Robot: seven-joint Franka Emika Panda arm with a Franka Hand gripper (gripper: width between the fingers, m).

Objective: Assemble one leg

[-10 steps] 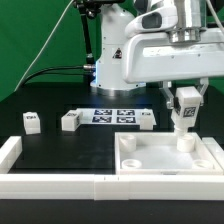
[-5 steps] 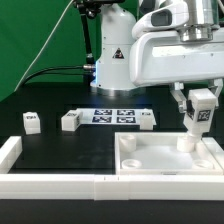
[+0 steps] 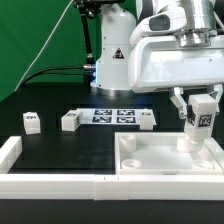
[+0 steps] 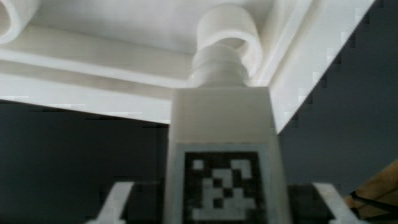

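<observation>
My gripper (image 3: pixel 203 104) is shut on a leg (image 3: pixel 201 117), a small white block with a black-and-white tag, and holds it slightly tilted at the exterior view's right. Its lower end reaches down to the far right corner of the large white panel (image 3: pixel 160 158). In the wrist view the leg (image 4: pixel 224 130) fills the middle between my gripper's (image 4: pixel 222 203) two fingers, and its round end points at the round socket in the panel's corner. Three more legs lie on the black table: one (image 3: pixel 31 121), another (image 3: pixel 69 120) and a third (image 3: pixel 146 120).
The marker board (image 3: pixel 112 115) lies flat between the loose legs. A white raised border (image 3: pixel 50 184) runs along the table's front and up the exterior view's left side. The robot's white base (image 3: pixel 112 60) stands behind the marker board.
My gripper has carried the leg toward the exterior view's right and slightly lower, from over the panel's far edge to its far right corner. The loose legs have not moved.
</observation>
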